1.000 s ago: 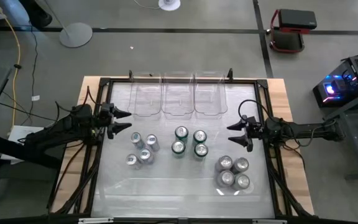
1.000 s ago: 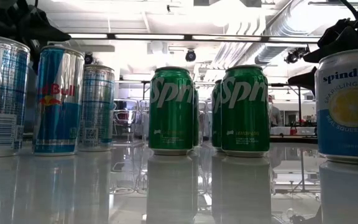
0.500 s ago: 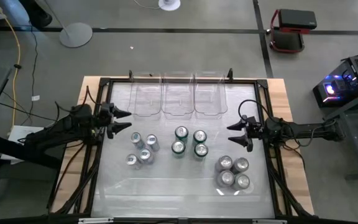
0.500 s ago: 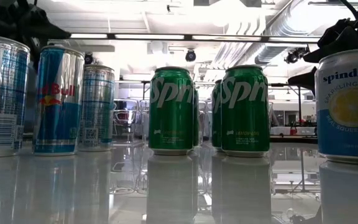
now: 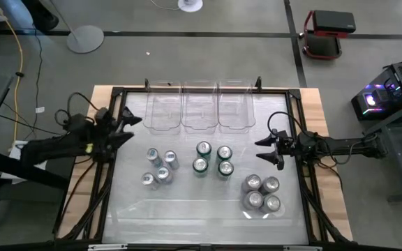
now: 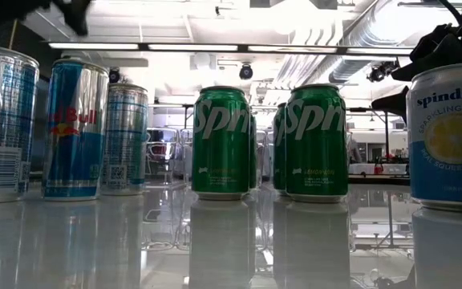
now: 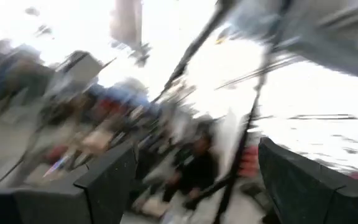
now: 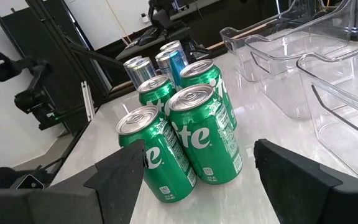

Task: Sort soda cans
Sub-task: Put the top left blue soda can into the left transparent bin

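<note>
Glossy white worktop [image 5: 201, 209] is where all our soda cans still stand: four slim blue ones [image 5: 158, 167] at left, four green ones [image 5: 213, 160] in the middle, four pale ones [image 5: 261, 192] near right, none yet in the clear bins [image 5: 200, 106] at the far edge. Our worry is crowding: cans stand close within each cluster, so a finger pushed between them could topple a neighbour and set it rolling. The left claw [image 5: 126, 126] hangs spread and empty by the left frame, angled toward the far bins. The right claw [image 5: 266, 150] hovers spread and empty, level, pointing left at the green cans.
</note>
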`<state>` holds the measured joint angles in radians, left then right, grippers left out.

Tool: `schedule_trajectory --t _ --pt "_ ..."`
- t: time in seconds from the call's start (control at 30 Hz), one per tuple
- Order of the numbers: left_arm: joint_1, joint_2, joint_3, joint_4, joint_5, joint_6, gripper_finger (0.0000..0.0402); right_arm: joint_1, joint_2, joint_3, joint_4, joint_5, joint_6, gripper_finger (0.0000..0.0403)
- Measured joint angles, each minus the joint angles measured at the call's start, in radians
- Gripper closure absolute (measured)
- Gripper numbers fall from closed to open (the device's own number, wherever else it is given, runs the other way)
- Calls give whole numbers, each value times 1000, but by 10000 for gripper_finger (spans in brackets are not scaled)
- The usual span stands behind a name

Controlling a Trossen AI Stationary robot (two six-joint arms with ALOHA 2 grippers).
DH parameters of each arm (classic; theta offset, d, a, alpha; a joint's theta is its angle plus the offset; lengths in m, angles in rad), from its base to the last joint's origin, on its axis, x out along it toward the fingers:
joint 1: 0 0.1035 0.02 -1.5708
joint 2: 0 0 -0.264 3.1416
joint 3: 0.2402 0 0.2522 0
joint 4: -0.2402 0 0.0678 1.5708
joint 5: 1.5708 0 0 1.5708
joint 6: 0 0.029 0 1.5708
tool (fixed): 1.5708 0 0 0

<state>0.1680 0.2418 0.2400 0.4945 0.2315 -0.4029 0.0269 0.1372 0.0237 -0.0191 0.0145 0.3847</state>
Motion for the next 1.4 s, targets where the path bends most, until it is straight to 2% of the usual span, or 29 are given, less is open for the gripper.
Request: schedule_trajectory --t 0.1,0.2,0.43,0.57,0.63,0.73,0.83,0.9,1.0,1.1,1.4 --pt "-81 89 0 192 24 41 92 0 0 0 0 0 0 112" --pt "-140 173 0 287 4 22 92 0 0 0 0 0 0 112" --pt "-185 354 14 327 -119 -37 92 0 0 0 0 0 0 112" --pt "-173 432 90 258 -161 48 92 0 0 0 0 0 0 112" --pt "-175 449 187 60 -152 159 92 0 0 0 0 0 0 112" --pt "-188 495 410 -461 -223 298 92 0 0 0 0 0 0 112" --pt "-209 595 656 -943 -336 305 92 0 0 0 0 0 0 112" --pt "-224 668 798 -1163 -342 265 92 0 0 0 0 0 0 112" --pt "-255 765 956 -1369 -338 184 92 0 0 0 0 0 0 112" --pt "-290 842 1045 -1489 -346 187 92 0 0 0 0 0 0 112" --pt "-338 1033 1062 -1747 -353 225 92 0 0 0 0 0 0 112"
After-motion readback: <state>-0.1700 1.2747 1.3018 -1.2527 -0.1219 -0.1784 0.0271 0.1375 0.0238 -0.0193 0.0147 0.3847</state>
